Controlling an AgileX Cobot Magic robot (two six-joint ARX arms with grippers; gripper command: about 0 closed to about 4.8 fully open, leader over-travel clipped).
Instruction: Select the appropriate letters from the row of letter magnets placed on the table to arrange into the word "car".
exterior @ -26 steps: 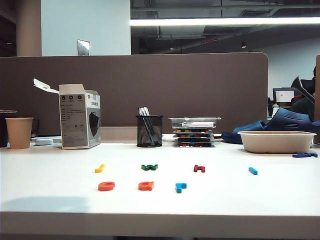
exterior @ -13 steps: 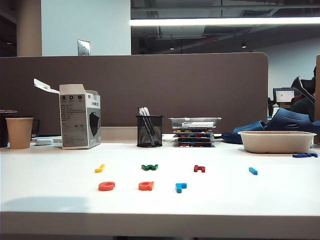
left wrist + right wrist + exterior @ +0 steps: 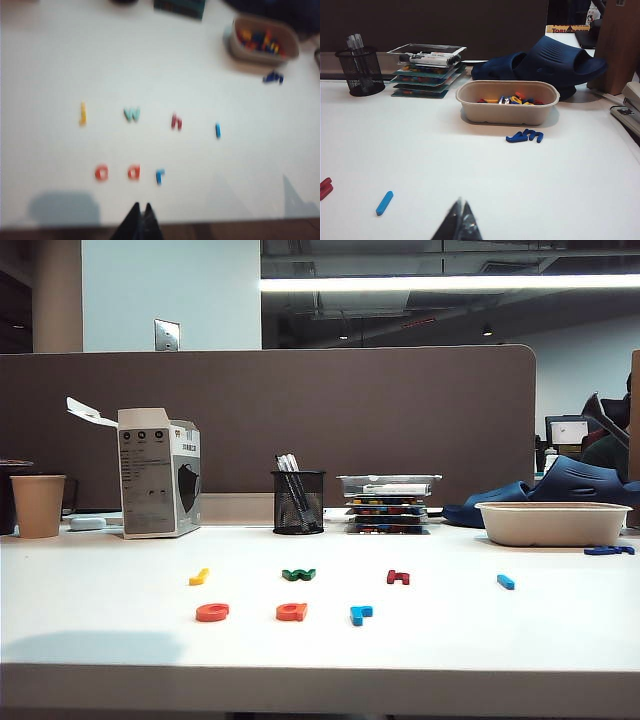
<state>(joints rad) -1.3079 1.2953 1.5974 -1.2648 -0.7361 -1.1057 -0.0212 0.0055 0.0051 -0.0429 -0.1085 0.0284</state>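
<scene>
On the white table (image 3: pixel 450 640) the front row holds an orange-red "c" (image 3: pixel 212 612), an orange-red "a" (image 3: pixel 292 612) and a blue "r" (image 3: pixel 361 614). Behind them lie the yellow (image 3: pixel 199 577), green (image 3: pixel 299 574), dark red (image 3: pixel 398 577) and plain blue bar (image 3: pixel 506 582) letter magnets. Neither gripper shows in the exterior view. In the blurred left wrist view my left gripper (image 3: pixel 141 206) is shut and empty, high above the table's front edge, near the "c" (image 3: pixel 101 173), "a" (image 3: pixel 133 172) and "r" (image 3: pixel 159 175). My right gripper (image 3: pixel 461 202) is shut and empty, well above table height, pointing nearly level.
A beige bowl (image 3: pixel 553 523) of spare letters stands at the back right, with loose dark blue letters (image 3: pixel 524 135) by it and blue slippers (image 3: pixel 545 60) behind. A mesh pen cup (image 3: pixel 298 502), stacked trays (image 3: pixel 388 502), a box (image 3: pixel 158 475) and a paper cup (image 3: pixel 39 505) line the back.
</scene>
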